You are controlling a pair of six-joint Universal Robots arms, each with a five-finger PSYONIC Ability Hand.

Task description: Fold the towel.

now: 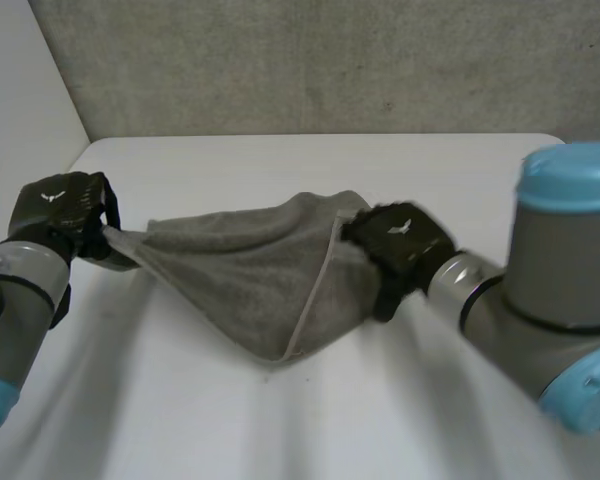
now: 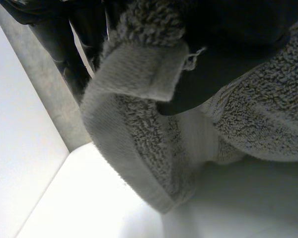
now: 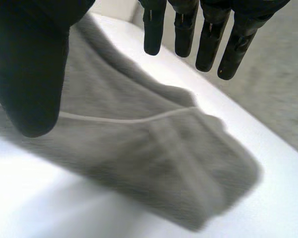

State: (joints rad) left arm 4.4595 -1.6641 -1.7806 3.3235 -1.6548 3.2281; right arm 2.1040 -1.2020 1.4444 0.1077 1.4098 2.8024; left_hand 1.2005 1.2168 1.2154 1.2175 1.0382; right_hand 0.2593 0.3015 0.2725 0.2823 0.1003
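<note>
Plainly the fold is barely begun. From the head view, the towel (image 1: 250, 280) sags unevenly to the tabletop (image 1: 280, 165), held by the left hand alone and not yet squared. At the left wrist, the left hand (image 2: 228, 54) pinches a hemmed corner. At the right wrist, the right hand (image 3: 30, 64) hovers over the cloth with its fingers (image 3: 208, 39) straight, grasping nothing.

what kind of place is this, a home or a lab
Probably a robot test bench in a lab, not a home: a white table, a plain grey backdrop behind it, and machine arms, the left hand pinching a grey towel, the right hand open at its other end.
</note>
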